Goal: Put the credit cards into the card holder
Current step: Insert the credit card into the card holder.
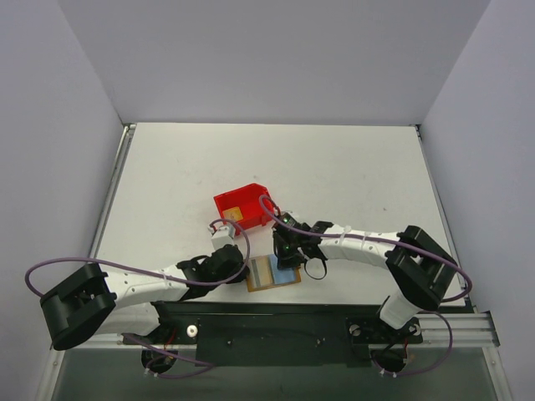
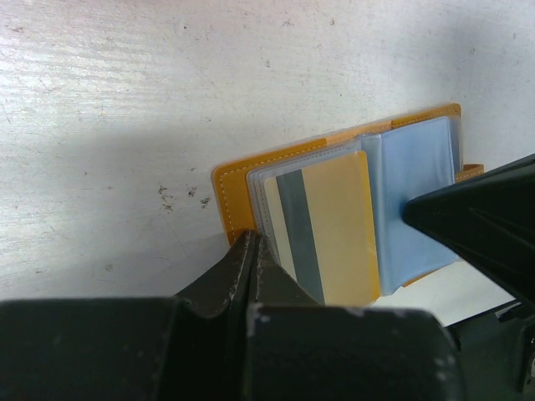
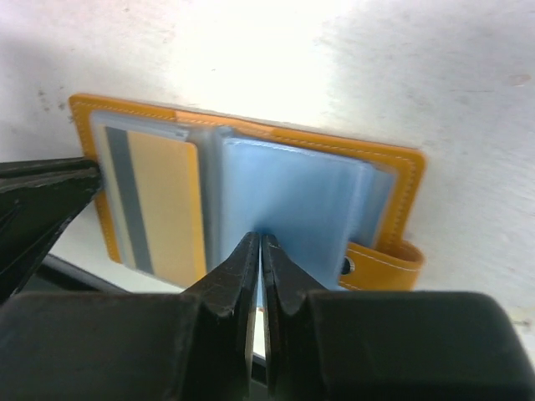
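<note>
The orange-tan card holder (image 1: 287, 281) lies open near the table's front edge, its orange edge (image 2: 230, 194) and snap tab (image 3: 380, 269) showing. A golden credit card (image 2: 334, 225) with a grey stripe sits in the clear left sleeve; it also shows in the right wrist view (image 3: 163, 200). The light blue panel (image 3: 292, 188) is on the right half. My left gripper (image 2: 253, 240) is shut, its tip at the holder's left edge by the sleeve. My right gripper (image 3: 259, 240) is shut, its tip on the blue panel. Both grippers show in the top view, left (image 1: 244, 269) and right (image 1: 288, 253).
A red plastic bin (image 1: 247, 200) stands just behind the holder, with a small tan thing (image 1: 234, 214) inside. The table's front edge and the black base rail (image 1: 276, 322) lie right in front of the holder's near side.
</note>
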`<move>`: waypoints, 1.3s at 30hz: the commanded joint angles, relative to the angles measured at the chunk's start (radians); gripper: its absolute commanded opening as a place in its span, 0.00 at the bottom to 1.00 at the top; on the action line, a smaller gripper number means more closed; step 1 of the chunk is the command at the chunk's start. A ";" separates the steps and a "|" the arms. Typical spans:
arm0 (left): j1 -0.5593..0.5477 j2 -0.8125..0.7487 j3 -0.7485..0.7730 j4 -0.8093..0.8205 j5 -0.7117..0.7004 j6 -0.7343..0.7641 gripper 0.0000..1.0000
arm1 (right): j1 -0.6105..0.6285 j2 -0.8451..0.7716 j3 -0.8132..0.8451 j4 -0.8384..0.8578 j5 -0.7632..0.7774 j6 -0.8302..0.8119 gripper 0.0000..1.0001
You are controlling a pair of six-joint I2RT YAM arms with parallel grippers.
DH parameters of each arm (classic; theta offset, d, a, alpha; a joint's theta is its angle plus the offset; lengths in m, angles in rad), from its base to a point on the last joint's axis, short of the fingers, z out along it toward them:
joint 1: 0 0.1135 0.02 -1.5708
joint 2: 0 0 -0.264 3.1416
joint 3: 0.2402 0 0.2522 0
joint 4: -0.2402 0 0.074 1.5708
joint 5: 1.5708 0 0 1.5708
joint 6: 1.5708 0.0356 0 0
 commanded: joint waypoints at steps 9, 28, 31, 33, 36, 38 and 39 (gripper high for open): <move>-0.011 0.013 -0.025 -0.125 0.017 0.000 0.00 | 0.012 -0.093 0.044 -0.056 0.090 -0.098 0.02; -0.011 0.032 -0.017 -0.121 0.018 0.004 0.00 | 0.007 0.025 -0.003 0.087 -0.073 -0.029 0.00; -0.011 0.032 -0.017 -0.124 0.018 0.005 0.00 | 0.001 0.036 -0.010 0.087 -0.059 -0.014 0.00; -0.011 0.030 -0.017 -0.130 0.018 0.005 0.00 | -0.003 0.034 -0.016 0.087 -0.049 -0.006 0.00; -0.011 0.022 -0.020 -0.133 0.014 0.002 0.00 | -0.010 0.030 -0.020 0.087 -0.047 -0.005 0.00; -0.011 0.019 -0.020 -0.133 0.014 0.002 0.00 | -0.011 0.033 -0.019 0.085 -0.049 -0.005 0.00; -0.011 0.021 -0.019 -0.133 0.014 0.000 0.00 | -0.011 0.036 -0.019 0.084 -0.049 -0.006 0.00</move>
